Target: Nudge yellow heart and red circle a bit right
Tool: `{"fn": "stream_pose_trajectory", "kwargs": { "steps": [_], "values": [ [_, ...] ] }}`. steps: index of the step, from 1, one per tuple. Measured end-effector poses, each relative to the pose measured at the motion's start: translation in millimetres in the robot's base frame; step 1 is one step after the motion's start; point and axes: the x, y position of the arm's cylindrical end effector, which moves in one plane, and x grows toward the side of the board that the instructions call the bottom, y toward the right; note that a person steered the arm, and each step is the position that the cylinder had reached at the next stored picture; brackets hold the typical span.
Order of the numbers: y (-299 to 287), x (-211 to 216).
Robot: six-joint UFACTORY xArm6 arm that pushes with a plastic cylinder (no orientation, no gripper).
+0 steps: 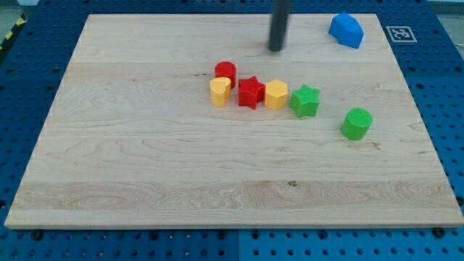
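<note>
A pale wooden board [145, 167] with fine horizontal grain lies on a blue perforated table [29, 87], and it carries every block in sight, none of them inside any tray or bin. The red circle [225, 72], a short ribbed cylinder, stands just above the centre of the board, and the yellow heart [220, 92] sits directly below it, the two touching or nearly so. To the right of the heart a row runs on: a red star [251, 93] close against the heart, then a yellow hexagon [276, 95] touching the star, then a green star [305, 100] just beside the hexagon. A green cylinder [357, 123] stands apart, lower and toward the view's right. A blue block [346, 30], with an angled top whose exact shape is hard to make out, rests near the board's top right corner. All the blocks look like matt plastic with faint layered ridges. My tip [276, 50] is the lower end of a smooth dark rod that comes down from the view's top; it stands above and to the right of the red circle, clear of every block, roughly above the yellow hexagon. The rod has no jaws, so nothing is gripped or released. A black and white marker [399, 33] shows beyond the board's top right corner
</note>
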Motion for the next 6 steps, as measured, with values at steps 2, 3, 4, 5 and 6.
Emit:
{"fn": "stream_pose_trajectory", "kwargs": {
  "steps": [2,3,4,5,6],
  "values": [
    [-147.4,19.2],
    [-134.7,74.5],
    [-126.7,80.0],
    [-100.8,94.7],
    [-65.8,102.5]
  ]
}}
